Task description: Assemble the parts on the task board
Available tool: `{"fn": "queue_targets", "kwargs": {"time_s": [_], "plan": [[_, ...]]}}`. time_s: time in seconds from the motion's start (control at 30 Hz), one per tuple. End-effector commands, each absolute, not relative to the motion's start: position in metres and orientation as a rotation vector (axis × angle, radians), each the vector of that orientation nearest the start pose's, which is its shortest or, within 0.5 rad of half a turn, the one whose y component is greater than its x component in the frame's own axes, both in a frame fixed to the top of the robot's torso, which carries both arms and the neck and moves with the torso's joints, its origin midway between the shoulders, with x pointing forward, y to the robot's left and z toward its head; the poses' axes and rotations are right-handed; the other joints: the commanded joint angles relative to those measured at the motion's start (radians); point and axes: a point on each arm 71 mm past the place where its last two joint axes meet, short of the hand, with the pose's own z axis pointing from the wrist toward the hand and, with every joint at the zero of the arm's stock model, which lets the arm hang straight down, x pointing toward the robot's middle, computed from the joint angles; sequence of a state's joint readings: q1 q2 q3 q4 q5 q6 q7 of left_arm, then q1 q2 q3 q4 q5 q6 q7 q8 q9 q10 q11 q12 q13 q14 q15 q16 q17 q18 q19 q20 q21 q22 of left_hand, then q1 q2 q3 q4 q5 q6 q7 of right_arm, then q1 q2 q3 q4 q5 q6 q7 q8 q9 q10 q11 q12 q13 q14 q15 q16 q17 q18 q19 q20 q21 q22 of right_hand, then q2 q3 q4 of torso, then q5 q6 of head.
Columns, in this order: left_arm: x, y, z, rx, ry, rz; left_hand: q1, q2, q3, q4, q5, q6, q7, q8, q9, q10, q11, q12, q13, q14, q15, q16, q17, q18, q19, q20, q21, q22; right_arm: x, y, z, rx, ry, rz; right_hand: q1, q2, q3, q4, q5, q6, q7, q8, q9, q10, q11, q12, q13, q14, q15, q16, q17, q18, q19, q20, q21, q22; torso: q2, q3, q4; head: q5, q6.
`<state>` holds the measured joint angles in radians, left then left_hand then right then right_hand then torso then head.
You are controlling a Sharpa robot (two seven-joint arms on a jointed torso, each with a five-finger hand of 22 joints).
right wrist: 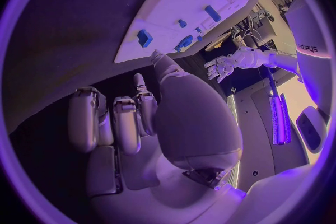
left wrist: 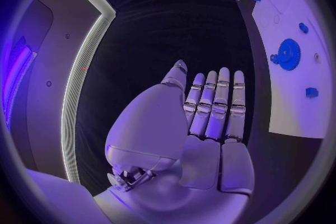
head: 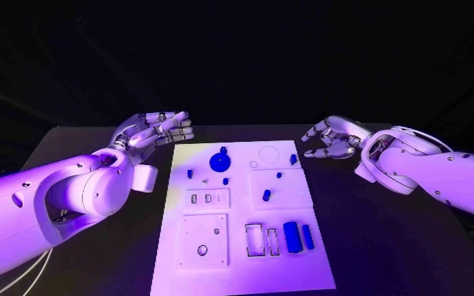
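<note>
Nearest the camera, blue parts (head: 290,235) lie on the task board (head: 237,272) mid-table, a blue gear (head: 219,162) at its far end. Left hand (head: 154,130) and right hand (head: 334,138) hover off opposite far corners — both empty, left fingers straight, right loosely curled — seemingly poised before picking.

Matt black on the counter (head: 89,268), no sheen, no visible grain. Smooth, flat and matt on the white board (head: 242,268), like plastic sheet, with shallow cut recesses. Solid blue plastic for the small parts: a toothed gear (head: 218,162) with a dull finish, a rounded block (head: 290,233) slightly glossy along its edge. Silvery, satin-bright metal look on the left hand (head: 156,130) and right hand (head: 334,140), smooth segments catching light. Glossy, hard white plastic shells on both arms.
</note>
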<state>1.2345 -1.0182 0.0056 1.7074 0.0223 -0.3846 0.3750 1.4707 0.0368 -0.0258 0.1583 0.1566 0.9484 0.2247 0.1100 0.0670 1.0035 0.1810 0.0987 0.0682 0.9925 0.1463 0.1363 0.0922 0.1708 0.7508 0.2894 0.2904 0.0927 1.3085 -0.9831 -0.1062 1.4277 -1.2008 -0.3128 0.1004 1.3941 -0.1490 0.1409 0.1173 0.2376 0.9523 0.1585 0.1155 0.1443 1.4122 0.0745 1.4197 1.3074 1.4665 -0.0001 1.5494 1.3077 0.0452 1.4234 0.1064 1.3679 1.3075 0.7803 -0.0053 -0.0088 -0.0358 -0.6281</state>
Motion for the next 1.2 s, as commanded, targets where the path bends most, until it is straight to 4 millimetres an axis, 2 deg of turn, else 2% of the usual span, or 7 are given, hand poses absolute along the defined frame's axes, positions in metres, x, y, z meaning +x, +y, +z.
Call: {"fn": "queue_targets", "kwargs": {"time_s": [0.03, 0.1, 0.3, 0.43, 0.57, 0.7, 1.2], "plan": [[0.465, 0.242, -0.132, -1.12, 1.329, -1.555, 0.003, 0.009, 0.0, -0.005, 0.003, -0.002, 0.006, -0.006, -0.001, 0.0, 0.003, -0.004, -0.001, -0.001, 0.005, -0.003, -0.001, 0.006, 0.002, 0.0, -0.006, -0.002, 0.503, -0.296, -0.161, 0.01, 1.674, 0.708, 0.009, -0.001, 0.001, -0.008, 0.002, -0.006, 0.001, -0.005, -0.001, -0.009, 0.0, -0.005, 0.069, 0.088, 0.001, -0.007, 0.2, 0.014, -0.007, 0.001, -0.005, 0.069, 0.001, -0.0012, -0.0004, 0.0, -0.001], [0.465, 0.241, -0.132, -1.12, 1.331, -1.556, 0.003, 0.009, 0.0, -0.005, 0.003, -0.002, 0.006, -0.006, -0.001, 0.0, 0.003, -0.004, -0.001, -0.001, 0.005, -0.003, -0.001, 0.006, 0.002, 0.0, -0.006, -0.002, 0.504, -0.297, -0.163, 0.011, 1.683, 0.702, 0.009, 0.0, 0.001, -0.008, 0.002, -0.006, 0.001, -0.005, -0.001, -0.002, 0.001, 0.001, 0.077, 0.089, 0.002, -0.005, 0.204, 0.013, -0.005, 0.001, -0.002, 0.072, 0.001, -0.0012, 0.0014, 0.001, -0.002], [0.465, 0.241, -0.133, -1.122, 1.339, -1.558, 0.003, 0.009, 0.0, -0.005, 0.003, -0.002, 0.006, -0.007, -0.001, 0.0, 0.003, -0.005, -0.001, -0.001, 0.005, -0.003, -0.001, 0.006, 0.002, 0.0, -0.006, -0.002, 0.509, -0.295, -0.172, 0.014, 1.708, 0.68, 0.009, 0.005, 0.0, -0.011, 0.013, 0.004, 0.001, -0.003, 0.0, 0.014, 0.001, 0.016, 0.095, 0.095, 0.003, 0.004, 0.224, 0.008, 0.011, 0.003, 0.018, 0.091, 0.002, -0.0021, 0.0013, 0.0, -0.006], [0.465, 0.241, -0.133, -1.123, 1.34, -1.558, 0.003, 0.009, 0.0, -0.005, 0.003, -0.002, 0.006, -0.007, -0.001, 0.0, 0.003, -0.005, -0.001, -0.001, 0.005, -0.004, -0.001, 0.006, 0.002, 0.0, -0.006, -0.002, 0.511, -0.292, -0.176, 0.008, 1.714, 0.67, 0.008, 0.009, 0.001, -0.013, 0.027, 0.009, 0.001, -0.003, 0.001, 0.018, 0.001, 0.02, 0.099, 0.095, 0.003, 0.005, 0.227, 0.007, 0.014, 0.003, 0.021, 0.095, 0.002, -0.001, 0.0013, -0.003, -0.001], [0.465, 0.241, -0.133, -1.123, 1.341, -1.558, 0.003, 0.009, 0.0, -0.005, 0.003, -0.002, 0.006, -0.007, -0.001, 0.0, 0.003, -0.005, -0.001, -0.001, 0.005, -0.004, -0.001, 0.006, 0.002, 0.0, -0.006, -0.002, 0.512, -0.29, -0.179, 0.003, 1.716, 0.663, 0.006, 0.012, 0.001, -0.014, 0.035, 0.014, 0.0, -0.002, 0.001, 0.022, 0.001, 0.024, 0.103, 0.097, 0.003, 0.008, 0.232, 0.005, 0.019, 0.003, 0.027, 0.1, 0.001, -0.0028, 0.0003, -0.004, -0.005], [0.465, 0.241, -0.133, -1.125, 1.344, -1.557, 0.002, 0.007, -0.001, -0.005, 0.002, -0.005, 0.009, -0.01, -0.002, -0.002, 0.005, -0.007, -0.001, -0.001, 0.006, -0.006, -0.001, 0.006, 0.002, 0.0, -0.006, -0.003, 0.512, -0.286, -0.181, -0.003, 1.718, 0.664, 0.003, 0.017, 0.003, -0.015, 0.039, 0.029, -0.003, 0.003, 0.004, 0.031, -0.002, 0.032, 0.112, 0.099, 0.002, 0.012, 0.242, 0.003, 0.026, 0.003, 0.036, 0.109, 0.001, -0.0019, -0.0009, 0.0, -0.008], [0.466, 0.24, -0.133, -1.126, 1.346, -1.557, 0.002, 0.007, -0.002, -0.005, 0.002, -0.006, 0.01, -0.011, -0.002, -0.002, 0.006, -0.008, -0.001, -0.002, 0.006, -0.007, -0.001, 0.006, 0.002, 0.0, -0.006, -0.003, 0.512, -0.276, -0.186, -0.019, 1.729, 0.672, -0.006, 0.025, 0.005, -0.014, 0.043, 0.049, -0.007, 0.009, 0.006, 0.038, -0.006, 0.037, 0.119, 0.101, -0.001, 0.015, 0.248, 0.001, 0.033, 0.0, 0.045, 0.118, 0.001, -0.0015, -0.0001, -0.005, -0.016]]}}
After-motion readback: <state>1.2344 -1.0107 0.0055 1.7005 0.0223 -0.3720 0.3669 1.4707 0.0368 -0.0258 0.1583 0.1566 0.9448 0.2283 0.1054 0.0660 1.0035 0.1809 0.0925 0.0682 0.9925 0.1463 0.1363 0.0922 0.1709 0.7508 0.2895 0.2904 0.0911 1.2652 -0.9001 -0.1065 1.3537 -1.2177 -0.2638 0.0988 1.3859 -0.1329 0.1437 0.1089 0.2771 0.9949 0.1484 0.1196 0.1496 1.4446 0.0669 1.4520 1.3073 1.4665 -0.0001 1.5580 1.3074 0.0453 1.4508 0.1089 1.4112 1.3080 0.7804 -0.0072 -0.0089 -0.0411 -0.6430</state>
